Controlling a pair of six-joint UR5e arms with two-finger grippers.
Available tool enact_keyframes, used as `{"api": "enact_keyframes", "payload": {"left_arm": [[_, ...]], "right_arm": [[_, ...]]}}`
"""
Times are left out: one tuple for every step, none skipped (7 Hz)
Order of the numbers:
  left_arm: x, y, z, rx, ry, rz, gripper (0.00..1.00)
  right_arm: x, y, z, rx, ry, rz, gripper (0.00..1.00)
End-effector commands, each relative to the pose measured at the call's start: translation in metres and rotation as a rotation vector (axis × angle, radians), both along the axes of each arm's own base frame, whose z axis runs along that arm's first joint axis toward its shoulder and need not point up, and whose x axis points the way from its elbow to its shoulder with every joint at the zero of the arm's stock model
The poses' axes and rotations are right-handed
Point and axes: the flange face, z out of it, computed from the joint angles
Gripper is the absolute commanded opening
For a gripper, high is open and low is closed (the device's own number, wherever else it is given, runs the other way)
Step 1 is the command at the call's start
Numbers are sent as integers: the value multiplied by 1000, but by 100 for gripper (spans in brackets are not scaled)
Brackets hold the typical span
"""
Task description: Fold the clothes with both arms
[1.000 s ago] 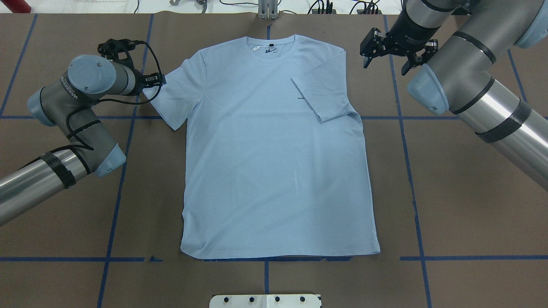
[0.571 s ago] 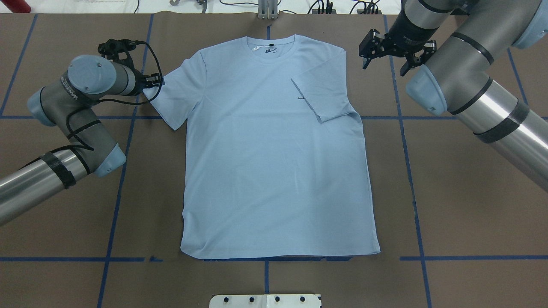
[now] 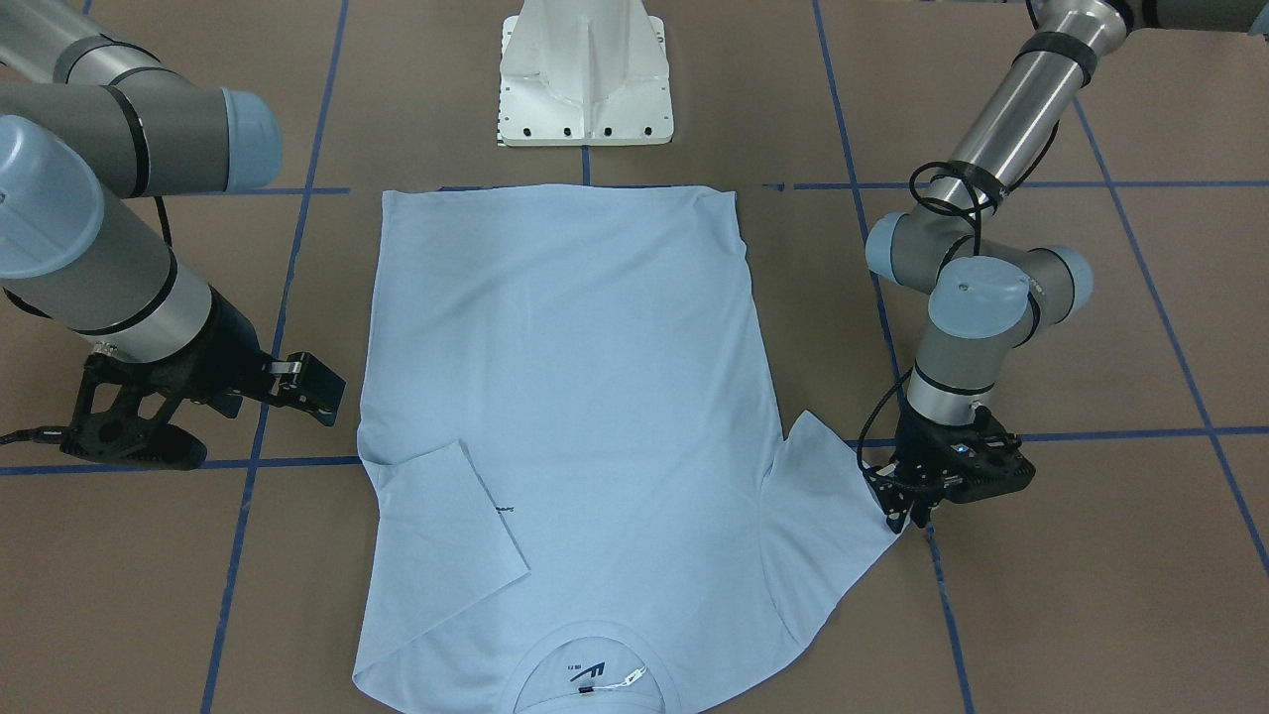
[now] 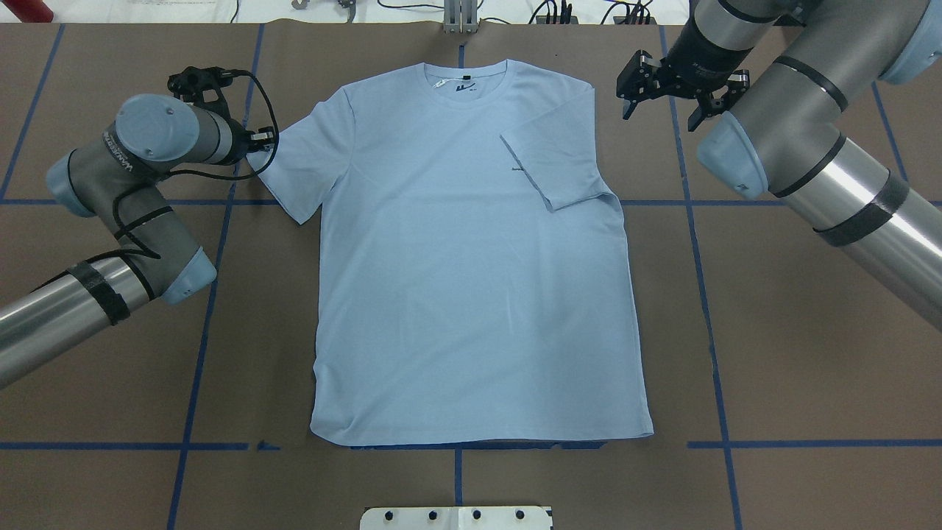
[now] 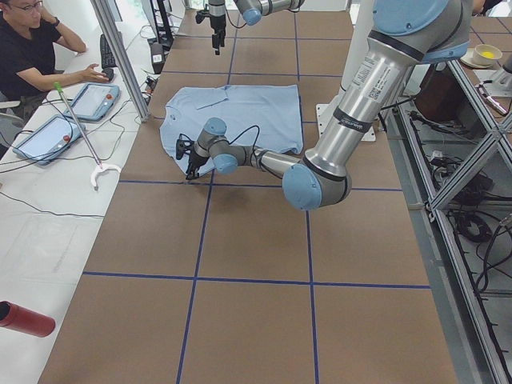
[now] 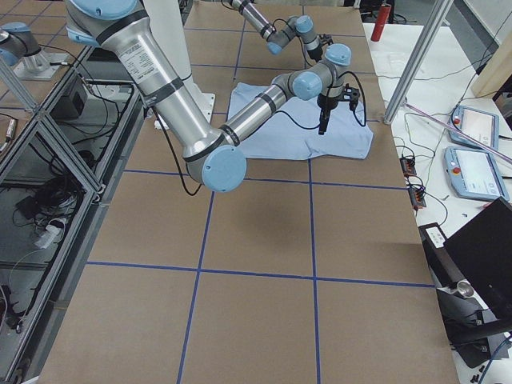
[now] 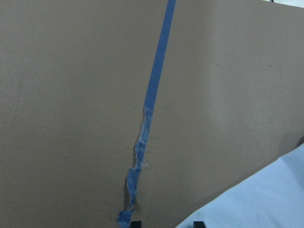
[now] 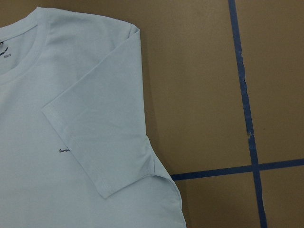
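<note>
The light blue T-shirt [image 4: 471, 258] lies flat, collar and white neck tag [image 4: 440, 85] at the far edge. One sleeve [image 4: 552, 158] is folded in over the chest; the other sleeve [image 4: 298, 165] lies spread out. The chest print shows in part. My left gripper [image 4: 255, 147] is down at table level at the outer corner of the spread sleeve [image 3: 823, 506]. In the left wrist view its fingertips [image 7: 135, 223] stand apart with the shirt's corner [image 7: 266, 204] reaching between them. My right gripper [image 4: 661, 110] is open and empty, off the cloth beside the folded sleeve's shoulder.
The brown table [image 4: 773, 331] carries blue tape lines [image 4: 703, 294]. The white pedestal base [image 3: 585, 79] stands past the shirt's hem. In the exterior left view a seated person [image 5: 32, 48], tablets [image 5: 92, 100] and a red cylinder [image 5: 24, 318] are on a side bench.
My left gripper has partly closed at the sleeve corner. My right gripper has not moved. The shirt has not moved.
</note>
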Motion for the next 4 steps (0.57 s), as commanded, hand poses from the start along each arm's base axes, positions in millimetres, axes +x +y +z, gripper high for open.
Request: {"api": "enact_keyframes", "payload": {"left_arm": [[-2, 1, -12, 10, 13, 0, 19], [-3, 2, -30, 22, 25, -2, 0], [-5, 4, -35, 20, 23, -2, 0], [-4, 3, -36, 14, 19, -3, 0]], "right_arm": [[0, -2, 3, 1, 5, -2, 100], [0, -2, 3, 2, 5, -3, 100], [1, -1, 2, 4, 3, -3, 100], [1, -2, 4, 2, 5, -2, 100]]}}
